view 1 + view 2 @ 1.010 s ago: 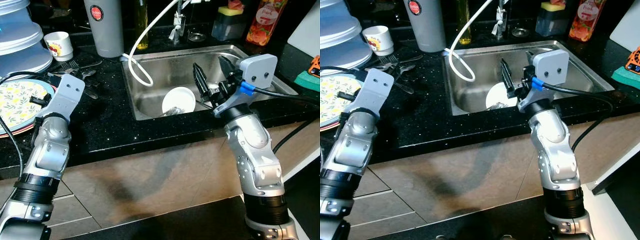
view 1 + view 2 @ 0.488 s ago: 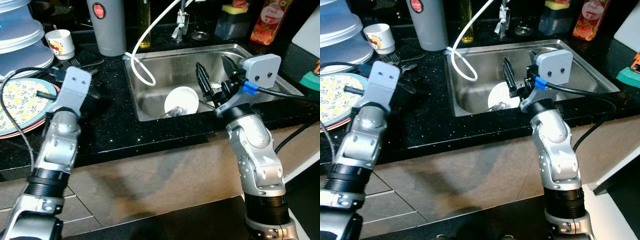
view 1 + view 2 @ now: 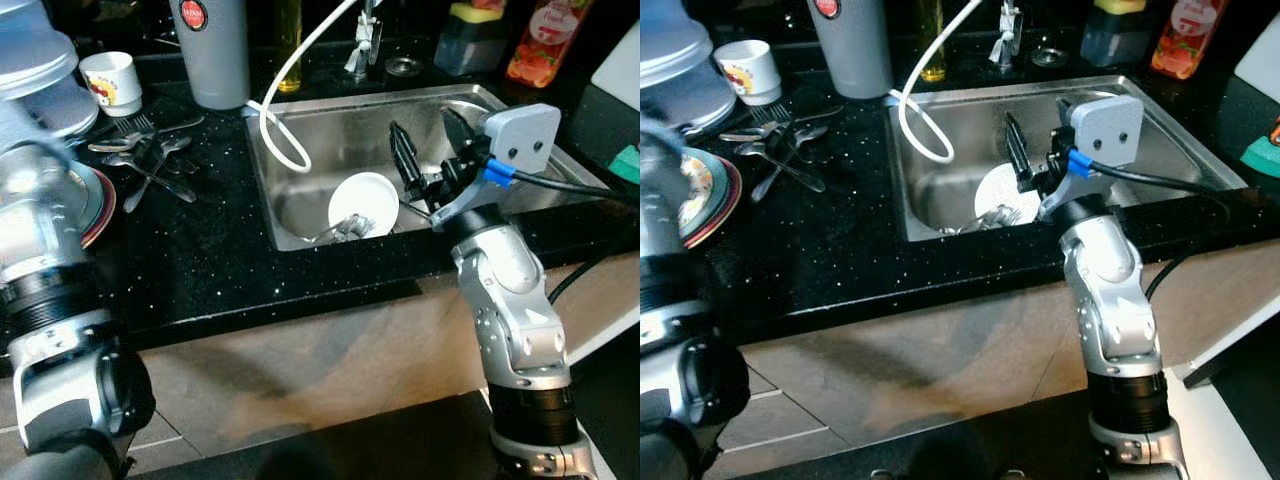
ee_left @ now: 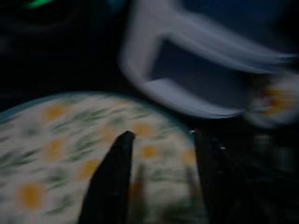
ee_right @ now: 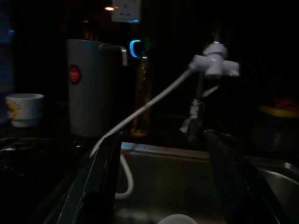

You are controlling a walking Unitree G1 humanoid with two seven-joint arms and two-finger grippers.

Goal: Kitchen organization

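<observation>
My right gripper (image 3: 428, 160) hangs over the sink (image 3: 330, 140), fingers spread wide and empty, ready for the white bowl (image 3: 364, 200) lying below; my left gripper (image 4: 161, 182) holds the yellow-flowered plate (image 4: 56, 140), lifted off the stack

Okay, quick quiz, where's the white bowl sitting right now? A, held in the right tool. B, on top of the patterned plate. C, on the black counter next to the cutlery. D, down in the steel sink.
D: the white bowl lies in the basin of the steel sink, with the open right tool poised above it, empty.
</observation>
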